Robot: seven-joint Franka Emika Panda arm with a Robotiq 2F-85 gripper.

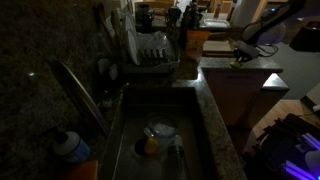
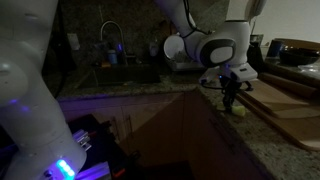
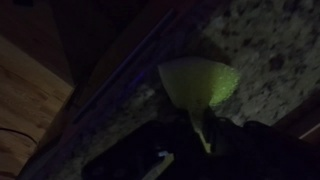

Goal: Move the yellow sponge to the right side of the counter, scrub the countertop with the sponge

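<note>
The scene is very dark. The yellow sponge (image 3: pixel 203 80) rests on the speckled granite counter (image 3: pixel 265 60) near its edge, and a thin strip of it runs down between my dark fingers. My gripper (image 3: pixel 200 128) appears shut on the sponge. In both exterior views the gripper (image 1: pixel 246 47) (image 2: pixel 232 92) points down at the counter with the sponge (image 1: pixel 240 58) (image 2: pixel 238 109) under its tips, on the counter section beyond the sink.
A sink (image 1: pixel 195 135) holds a plate and a yellowish object (image 1: pixel 150 146). A dish rack (image 1: pixel 150 50) and a faucet (image 1: pixel 75 85) stand by it. A wooden board (image 2: pixel 285 108) lies beside the gripper and shows in the wrist view (image 3: pixel 25 100).
</note>
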